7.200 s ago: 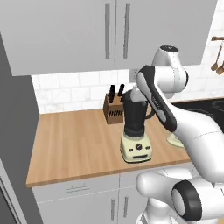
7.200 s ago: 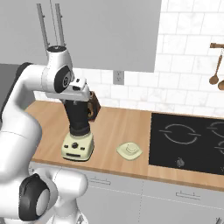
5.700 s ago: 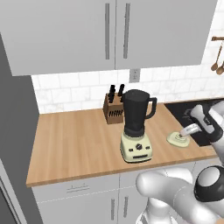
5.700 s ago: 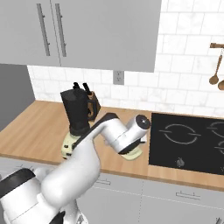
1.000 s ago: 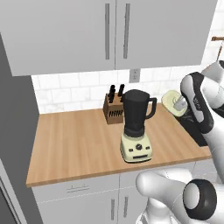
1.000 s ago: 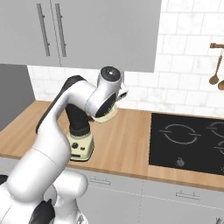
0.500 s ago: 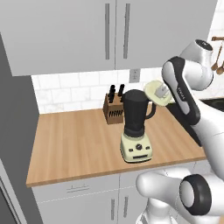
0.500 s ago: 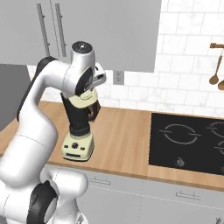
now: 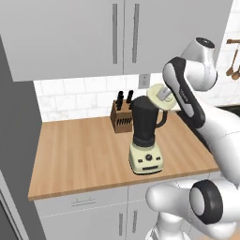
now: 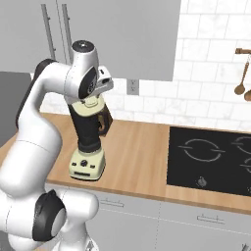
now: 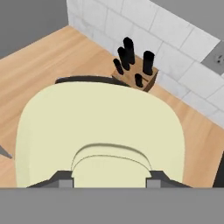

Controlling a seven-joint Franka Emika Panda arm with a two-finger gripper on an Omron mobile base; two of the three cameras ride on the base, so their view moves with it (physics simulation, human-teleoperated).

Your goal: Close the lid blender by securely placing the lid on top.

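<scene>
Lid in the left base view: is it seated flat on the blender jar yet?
No. The lid hangs tilted in the hand, above and to the right of the blender jar's open top.

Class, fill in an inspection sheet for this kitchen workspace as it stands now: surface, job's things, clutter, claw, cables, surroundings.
Surface: wooden counter, bare apart from the items below.
Job's things: blender upright on the counter, jar top not yet covered; lid held tilted in the air just above the jar's right rim.
Clutter: knife block behind the blender, against the tiled wall.
Claw: claw shut on the lid's knob.
Cables: nothing seen.
Surroundings: grey wall cabinets above; black cooktop to the right; wooden spoons hanging on the wall; wall socket.
</scene>
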